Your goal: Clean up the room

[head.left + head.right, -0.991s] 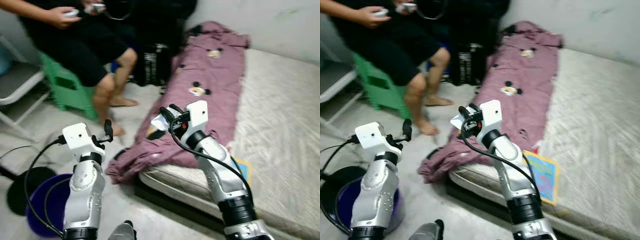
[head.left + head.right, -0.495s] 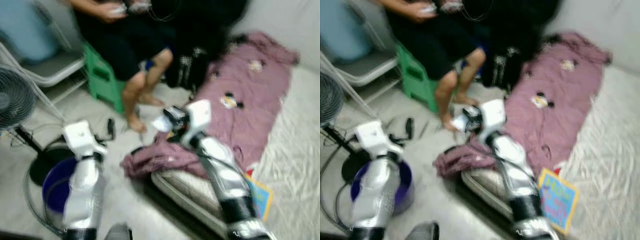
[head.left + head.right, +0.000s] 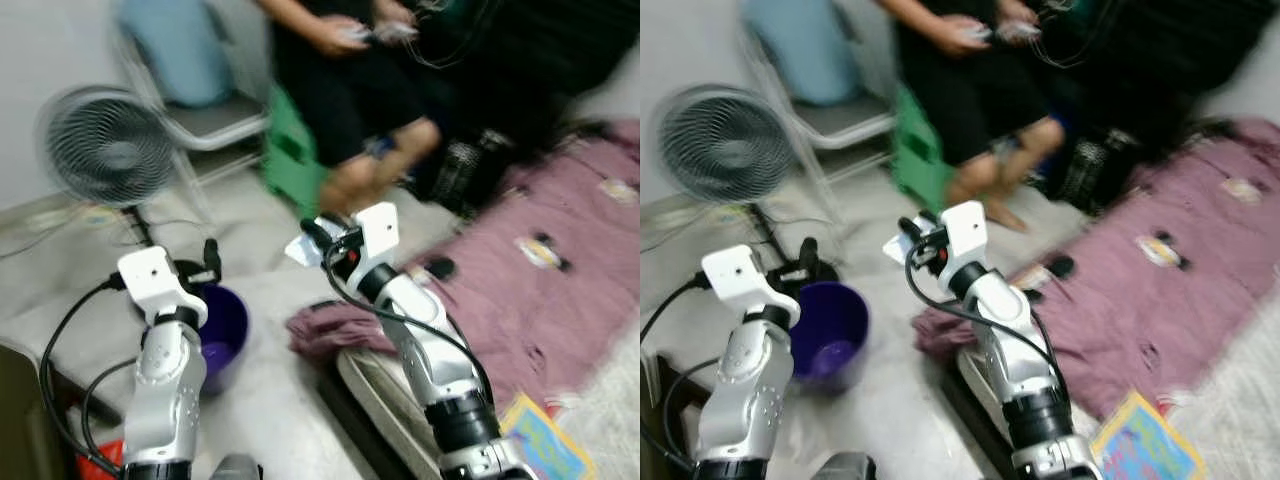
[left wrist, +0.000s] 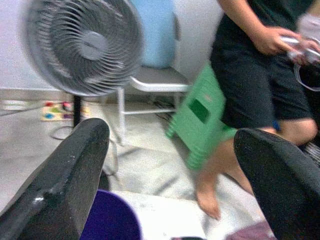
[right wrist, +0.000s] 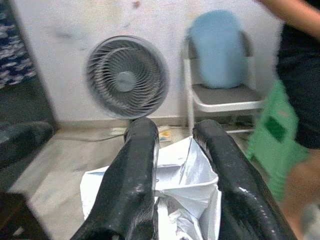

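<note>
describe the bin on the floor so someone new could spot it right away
Start at the standing fan on the left, by the white wall. On the floor in front of its base sits the purple bucket, beside the left gripper. It is the only deep purple, open-topped round container there, unlike the green stool further back.

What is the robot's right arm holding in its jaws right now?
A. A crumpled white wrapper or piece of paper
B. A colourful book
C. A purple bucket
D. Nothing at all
A. The right gripper has its black fingers closed on a crumpled white wrapper, while the purple bucket sits on the floor and the colourful book lies on the mattress.
</note>
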You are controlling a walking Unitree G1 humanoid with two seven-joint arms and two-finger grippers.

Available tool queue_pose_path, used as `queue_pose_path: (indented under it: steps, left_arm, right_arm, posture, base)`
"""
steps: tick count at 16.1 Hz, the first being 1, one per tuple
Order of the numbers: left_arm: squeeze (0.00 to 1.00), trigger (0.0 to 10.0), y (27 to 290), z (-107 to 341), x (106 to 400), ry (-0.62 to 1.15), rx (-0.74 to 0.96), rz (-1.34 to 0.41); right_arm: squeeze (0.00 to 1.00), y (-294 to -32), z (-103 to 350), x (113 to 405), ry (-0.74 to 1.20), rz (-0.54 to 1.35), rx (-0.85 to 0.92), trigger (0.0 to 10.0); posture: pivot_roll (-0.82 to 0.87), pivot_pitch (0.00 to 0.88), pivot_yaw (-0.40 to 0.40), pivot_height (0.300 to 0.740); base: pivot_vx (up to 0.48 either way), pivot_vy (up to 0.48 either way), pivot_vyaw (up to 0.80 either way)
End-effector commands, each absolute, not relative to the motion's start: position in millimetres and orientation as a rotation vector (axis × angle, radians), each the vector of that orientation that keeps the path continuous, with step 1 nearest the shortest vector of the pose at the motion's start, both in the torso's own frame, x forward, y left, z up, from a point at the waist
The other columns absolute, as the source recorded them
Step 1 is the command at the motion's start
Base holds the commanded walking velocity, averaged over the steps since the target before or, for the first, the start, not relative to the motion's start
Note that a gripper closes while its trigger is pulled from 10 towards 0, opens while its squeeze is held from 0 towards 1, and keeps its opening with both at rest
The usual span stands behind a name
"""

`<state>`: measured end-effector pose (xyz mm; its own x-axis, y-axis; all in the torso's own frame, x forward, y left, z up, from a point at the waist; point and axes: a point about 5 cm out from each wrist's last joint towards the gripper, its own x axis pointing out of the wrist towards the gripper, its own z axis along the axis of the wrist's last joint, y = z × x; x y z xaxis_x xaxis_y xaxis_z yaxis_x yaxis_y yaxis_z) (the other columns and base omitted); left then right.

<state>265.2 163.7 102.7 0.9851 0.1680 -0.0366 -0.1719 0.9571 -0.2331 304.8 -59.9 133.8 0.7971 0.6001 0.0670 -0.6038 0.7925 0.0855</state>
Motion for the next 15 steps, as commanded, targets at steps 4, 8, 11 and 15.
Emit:
queue_pose_path:
  steps: [4, 8, 11, 15]
  left_arm:
    - [0.0, 10.0, 162.5, 101.6, 256.9, 0.013, -0.255, 0.218]
    - [0.0, 10.0, 155.2, 101.9, 267.3, 0.033, -0.237, 0.136]
    - [0.0, 10.0, 140.5, 104.3, 280.9, 0.044, -0.231, 0.048]
    - [0.0, 10.0, 136.9, 106.7, 286.7, 0.044, -0.218, 0.014]
  right_arm:
    - [0.0, -56.6, 136.3, 307.7, -0.042, 0.67, 0.107, 10.0]
    - [0.0, -64.3, 136.4, 309.0, -0.062, 0.598, 0.114, 10.0]
    - [0.0, -77.5, 134.4, 304.8, -0.071, 0.526, 0.113, 10.0]
    - [0.0, -82.4, 134.7, 306.6, -0.08, 0.502, 0.099, 10.0]
  posture:
    - [0.06, 0.009, -0.106, 0.74]
    - [0.01, 0.003, -0.028, 0.74]
    - [-0.05, 0.0, 0.029, 0.74]
    - [-0.05, 0.0, 0.041, 0.74]
  base:
    - [0.0, 0.0, 0.37]
    - [0.0, 0.0, 0.0]
    - [0.0, 0.0, 0.0]
    - [0.0, 0.0, 0.2]
